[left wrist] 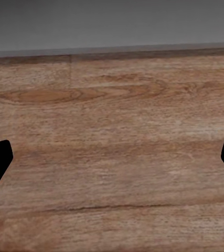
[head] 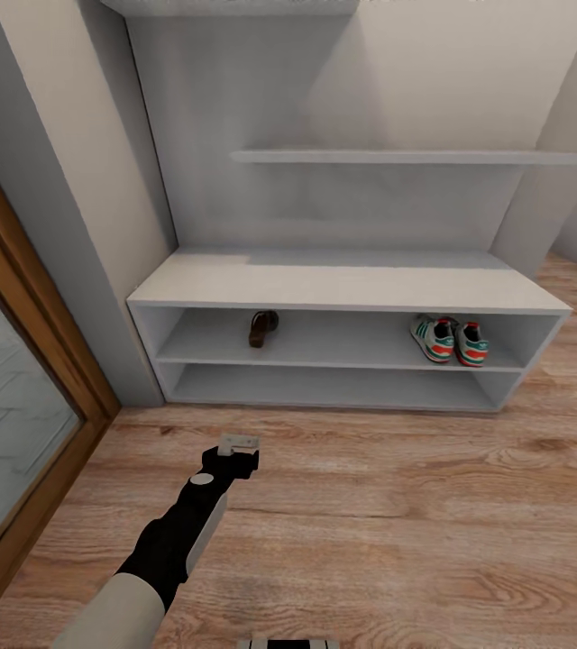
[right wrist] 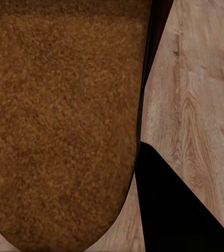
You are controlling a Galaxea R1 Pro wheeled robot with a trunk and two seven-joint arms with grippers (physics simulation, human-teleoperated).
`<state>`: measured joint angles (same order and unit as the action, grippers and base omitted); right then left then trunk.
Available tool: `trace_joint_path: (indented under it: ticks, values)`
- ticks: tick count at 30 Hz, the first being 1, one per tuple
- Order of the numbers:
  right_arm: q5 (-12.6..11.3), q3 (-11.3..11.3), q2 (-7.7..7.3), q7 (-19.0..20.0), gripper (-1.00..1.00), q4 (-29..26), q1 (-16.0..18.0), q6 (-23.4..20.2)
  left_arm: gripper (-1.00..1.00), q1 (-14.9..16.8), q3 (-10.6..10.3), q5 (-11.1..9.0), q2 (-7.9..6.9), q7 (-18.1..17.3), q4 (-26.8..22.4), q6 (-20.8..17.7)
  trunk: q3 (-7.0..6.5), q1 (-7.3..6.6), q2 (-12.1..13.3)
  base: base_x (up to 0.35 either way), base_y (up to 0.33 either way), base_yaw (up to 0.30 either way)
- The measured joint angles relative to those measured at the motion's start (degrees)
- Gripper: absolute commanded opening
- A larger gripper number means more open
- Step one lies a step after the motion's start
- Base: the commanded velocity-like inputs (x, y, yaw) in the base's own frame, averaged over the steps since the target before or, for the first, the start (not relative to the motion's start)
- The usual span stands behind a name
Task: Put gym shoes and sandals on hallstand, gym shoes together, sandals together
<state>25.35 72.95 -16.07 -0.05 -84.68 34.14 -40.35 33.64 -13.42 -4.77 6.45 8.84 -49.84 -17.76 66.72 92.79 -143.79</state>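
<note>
Three shoes are already stored on the rack's upper shelf: both sneakers side by side, one sandal apart at the left. The second sandal is seen pressed close against the right gripper's finger (a firm grasp cannot be confirmed), so it could be dropped onto the floor or set too far from its mate. The left gripper is held wide open and empty.

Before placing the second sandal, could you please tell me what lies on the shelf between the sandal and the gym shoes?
Nothing: in the head view, the upper shelf is bare between the sandal and the gym shoes.
</note>
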Motion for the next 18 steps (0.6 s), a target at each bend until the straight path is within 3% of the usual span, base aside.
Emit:
trace_joint_path:
  ticks: [18]
  values:
    - [0.03, -0.05, 0.0, 0.0, -1.0, 0.09, 0.0, 0.02, 1.0, 0.0, 0.06, 0.0, 0.0, 0.0, 0.0, 0.0, 0.0, 0.0, 0.0, 0.0, 0.0, 0.0]
